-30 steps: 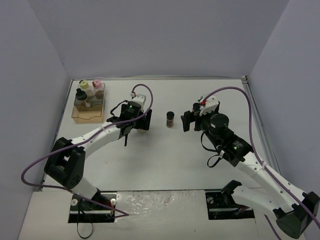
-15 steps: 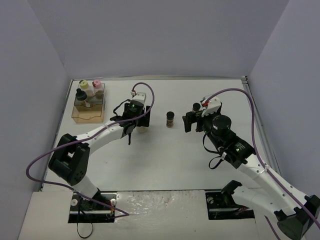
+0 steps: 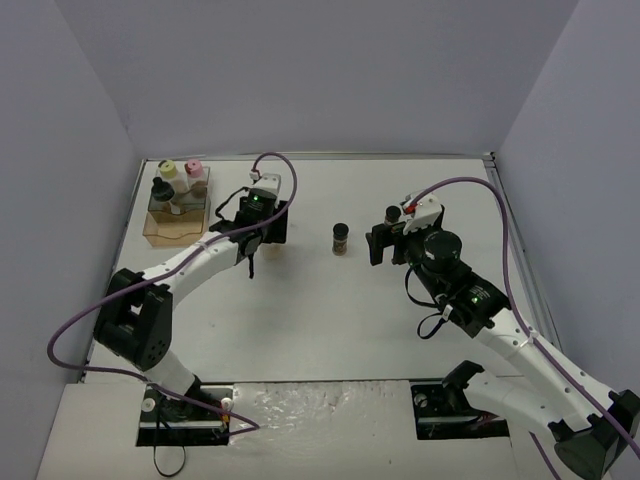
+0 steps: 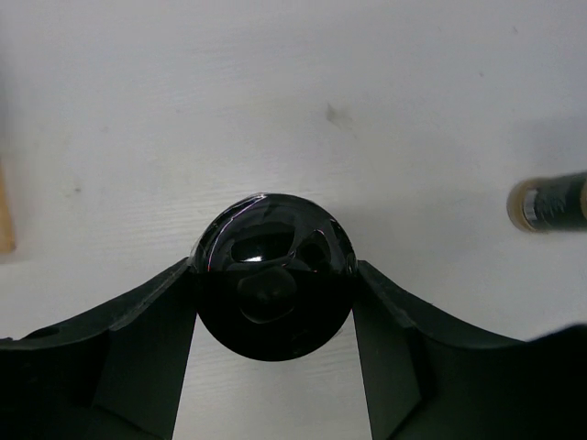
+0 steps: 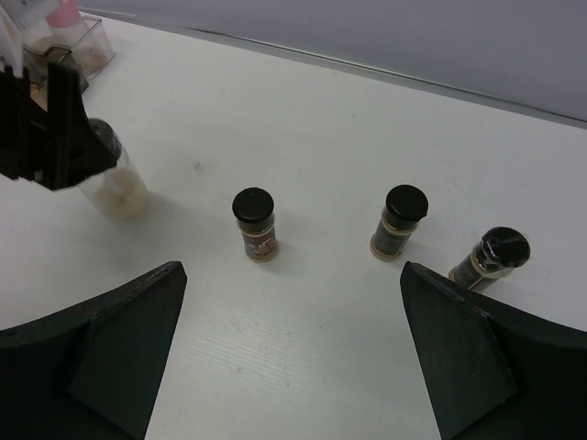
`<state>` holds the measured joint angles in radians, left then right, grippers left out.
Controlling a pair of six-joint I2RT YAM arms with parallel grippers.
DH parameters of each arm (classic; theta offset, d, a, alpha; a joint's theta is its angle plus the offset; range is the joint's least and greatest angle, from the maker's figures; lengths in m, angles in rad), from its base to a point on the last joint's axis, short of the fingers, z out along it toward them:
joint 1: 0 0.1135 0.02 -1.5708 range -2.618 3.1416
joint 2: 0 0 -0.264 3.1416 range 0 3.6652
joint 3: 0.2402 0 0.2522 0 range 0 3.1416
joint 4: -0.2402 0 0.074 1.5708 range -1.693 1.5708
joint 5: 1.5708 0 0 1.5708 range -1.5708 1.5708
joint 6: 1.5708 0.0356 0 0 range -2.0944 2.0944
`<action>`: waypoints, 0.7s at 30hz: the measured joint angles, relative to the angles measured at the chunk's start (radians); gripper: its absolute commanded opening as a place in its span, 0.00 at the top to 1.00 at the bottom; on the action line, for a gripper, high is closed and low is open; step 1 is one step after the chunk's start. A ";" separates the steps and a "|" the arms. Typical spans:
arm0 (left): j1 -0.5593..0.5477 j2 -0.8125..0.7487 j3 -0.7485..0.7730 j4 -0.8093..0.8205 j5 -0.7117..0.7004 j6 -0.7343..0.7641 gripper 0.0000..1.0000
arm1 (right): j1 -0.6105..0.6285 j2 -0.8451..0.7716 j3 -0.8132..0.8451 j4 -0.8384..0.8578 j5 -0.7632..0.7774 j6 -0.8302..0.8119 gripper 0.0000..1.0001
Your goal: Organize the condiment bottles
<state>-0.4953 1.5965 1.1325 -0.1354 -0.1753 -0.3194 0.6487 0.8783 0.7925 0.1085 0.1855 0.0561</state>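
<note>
My left gripper (image 3: 266, 230) is shut on a clear condiment bottle (image 5: 114, 181) with pale contents; its glossy black cap (image 4: 273, 277) sits between both fingers. The bottle leans, close to the table. Three more black-capped bottles show in the right wrist view: one with a red label (image 5: 254, 225), one to its right (image 5: 400, 221), and a tilted one (image 5: 491, 257). My right gripper (image 5: 292, 275) hangs open above the table in front of them, holding nothing. From above, the middle bottle (image 3: 341, 238) stands between the two grippers, and my right gripper (image 3: 386, 245) is near another bottle (image 3: 392, 214).
The wooden-and-clear rack (image 3: 176, 228) stands at the back left, holding a yellow-capped jar (image 3: 167, 170), a pink-capped jar (image 3: 194, 167) and a black knob-topped one (image 3: 160, 189). Grey walls close in the table on three sides.
The left gripper has shut on the pale-filled bottle and moved with it back and left, toward the rack. The right arm has barely shifted.
</note>
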 measured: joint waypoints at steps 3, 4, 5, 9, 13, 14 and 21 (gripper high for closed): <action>0.099 -0.012 0.066 -0.032 0.006 0.020 1.00 | 0.000 0.000 0.000 -0.001 0.002 0.000 0.00; 0.134 -0.015 0.091 -0.037 0.004 0.027 1.00 | 0.000 0.000 0.000 -0.001 0.002 0.000 0.00; 0.169 -0.019 0.115 -0.040 0.002 0.033 1.00 | 0.000 0.000 0.000 -0.001 0.002 0.000 0.00; 0.299 -0.026 0.194 -0.040 -0.008 0.054 1.00 | 0.000 0.000 0.000 -0.001 0.002 0.000 0.00; 0.385 -0.008 0.252 -0.039 -0.003 0.059 1.00 | 0.000 0.001 0.000 -0.001 0.002 0.000 0.00; 0.403 0.003 0.265 -0.036 0.000 0.060 1.00 | 0.000 0.002 0.000 -0.001 0.002 0.000 0.00; 0.504 0.120 0.334 -0.016 0.030 0.065 1.00 | 0.000 0.004 0.000 -0.001 0.002 0.000 0.00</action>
<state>0.0083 1.7168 1.4663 -0.1512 -0.1455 -0.2544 0.6491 0.8819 0.7925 0.1078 0.1879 0.0559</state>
